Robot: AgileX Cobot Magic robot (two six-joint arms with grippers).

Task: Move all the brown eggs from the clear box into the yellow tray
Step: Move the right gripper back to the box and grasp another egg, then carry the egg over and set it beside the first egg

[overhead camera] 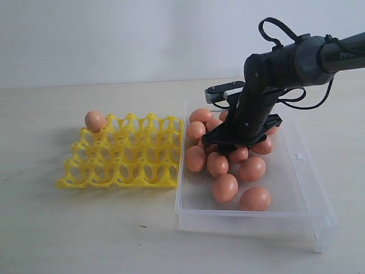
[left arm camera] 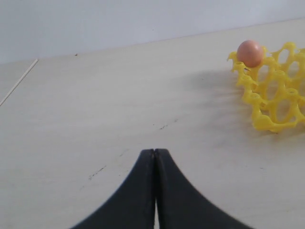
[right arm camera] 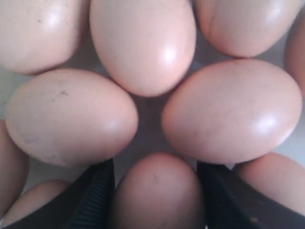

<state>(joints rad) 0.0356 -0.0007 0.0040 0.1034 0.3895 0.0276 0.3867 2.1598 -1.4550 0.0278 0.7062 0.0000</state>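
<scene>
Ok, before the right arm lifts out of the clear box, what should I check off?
1. Target egg between the right end effector jaws: ok.
2. Grip closed on it: cannot tell.
3. Neighbouring eggs clear of the fingers: not ok, they crowd both.
4. Free cups in the yellow tray: ok, one egg seated.
5. Left end effector clear of the tray: ok, shut over bare table.

Right pincer [right arm camera: 155,191] downward, 2 fingers apart; left pincer [left arm camera: 155,160] raised, 2 fingers together

Pale table [overhead camera: 85,234], yellow tray [overhead camera: 132,155], clear box [overhead camera: 305,188] just beside
</scene>
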